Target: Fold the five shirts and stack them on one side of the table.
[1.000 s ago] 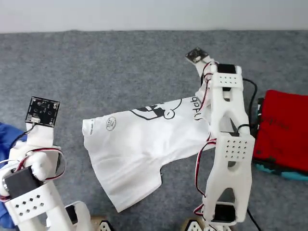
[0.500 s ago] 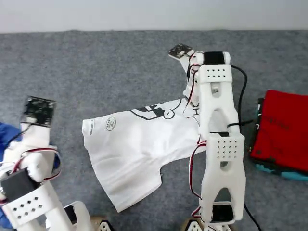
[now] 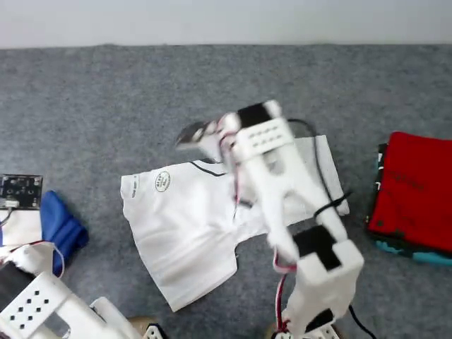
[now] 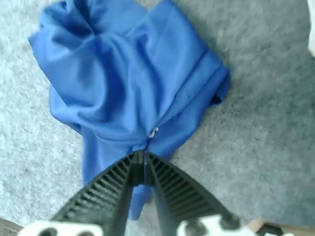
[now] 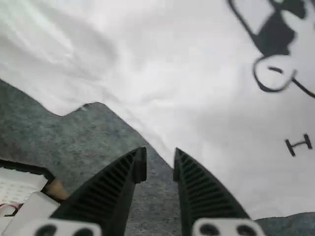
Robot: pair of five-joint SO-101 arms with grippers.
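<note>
A white shirt [image 3: 183,226] with a black print lies spread and rumpled in the middle of the grey table. My right arm [image 3: 282,191] stretches over it. The right gripper [image 5: 160,155] hangs open above the white shirt [image 5: 172,73] at its edge, and nothing sits between its fingers. At the near left lies a crumpled blue shirt [image 3: 63,226]. My left gripper [image 4: 141,156] is shut, its tips empty above the blue shirt [image 4: 128,73] where the folds run together.
A folded red shirt [image 3: 413,191] rests on a teal one [image 3: 409,251] at the right edge. The left arm [image 3: 28,296] stands at the near left corner. Bare grey cloth [image 3: 106,92] covers the far half of the table.
The right arm swung left across the white shirt, whose right part now lies uncovered and flat. The left arm drew back toward the near left, and more of the blue shirt shows.
</note>
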